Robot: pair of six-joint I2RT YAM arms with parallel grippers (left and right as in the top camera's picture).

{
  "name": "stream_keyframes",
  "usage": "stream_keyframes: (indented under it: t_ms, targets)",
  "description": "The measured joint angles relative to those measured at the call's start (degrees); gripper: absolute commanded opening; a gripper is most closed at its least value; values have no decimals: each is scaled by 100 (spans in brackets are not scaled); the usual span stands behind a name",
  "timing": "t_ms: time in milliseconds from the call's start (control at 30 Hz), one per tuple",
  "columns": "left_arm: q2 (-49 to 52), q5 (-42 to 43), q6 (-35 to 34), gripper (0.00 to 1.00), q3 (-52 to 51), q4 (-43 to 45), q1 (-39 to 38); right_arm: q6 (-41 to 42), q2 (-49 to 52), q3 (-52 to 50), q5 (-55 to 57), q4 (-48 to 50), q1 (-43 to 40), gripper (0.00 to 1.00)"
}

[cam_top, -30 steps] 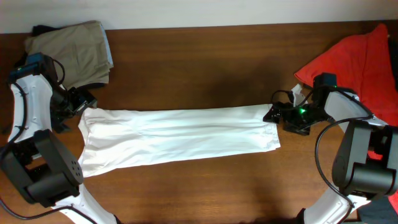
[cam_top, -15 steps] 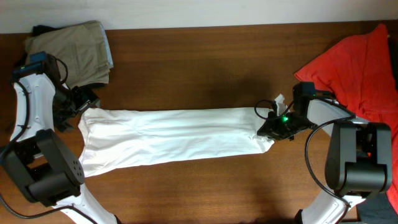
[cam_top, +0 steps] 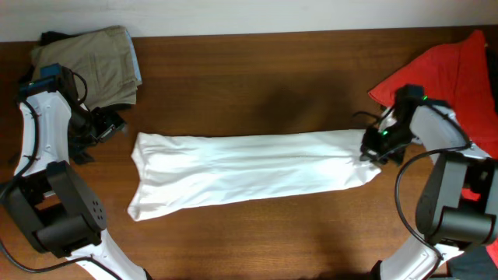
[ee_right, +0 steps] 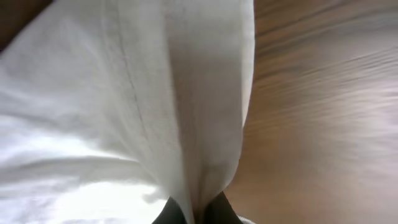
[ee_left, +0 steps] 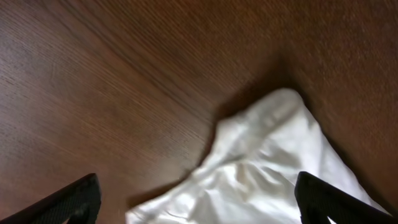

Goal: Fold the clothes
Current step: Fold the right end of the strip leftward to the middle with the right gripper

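A large white shirt lies as a long folded strip across the middle of the table. My right gripper is shut on the strip's right end; in the right wrist view the white shirt is pinched into a fold between the dark fingertips of my right gripper. My left gripper stands open just left of the strip's far left corner, apart from it. In the left wrist view the shirt's corner lies between and ahead of the wide-spread fingers of my left gripper, which holds nothing.
A khaki garment lies folded at the back left with a dark garment showing behind it. A red garment is heaped at the back right, close behind my right arm. Bare wood lies behind the shirt.
My right gripper shut on the shirt's right end and drew it to the right. The whole strip slid right, away from my left gripper, which stayed open and in place.
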Motion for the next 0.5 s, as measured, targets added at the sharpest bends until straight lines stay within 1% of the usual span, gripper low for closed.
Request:
stream_keyframes:
  t_ms: [67, 233, 300, 367, 500]
  targets:
    - [0, 0, 0, 99, 0, 0, 0, 17, -50, 487, 332, -417, 4, 4]
    - [0, 0, 0, 99, 0, 22, 0, 177, -184, 789, 256, -610, 267, 4]
    - [0, 0, 0, 99, 0, 24, 0, 229, -229, 800, 190, -619, 568, 4]
    - [0, -2, 0, 99, 0, 24, 0, 262, -229, 800, 125, -592, 1038, 4]
    - [0, 0, 0, 99, -68, 94, 0, 389, -229, 800, 79, -350, 1851, 4]
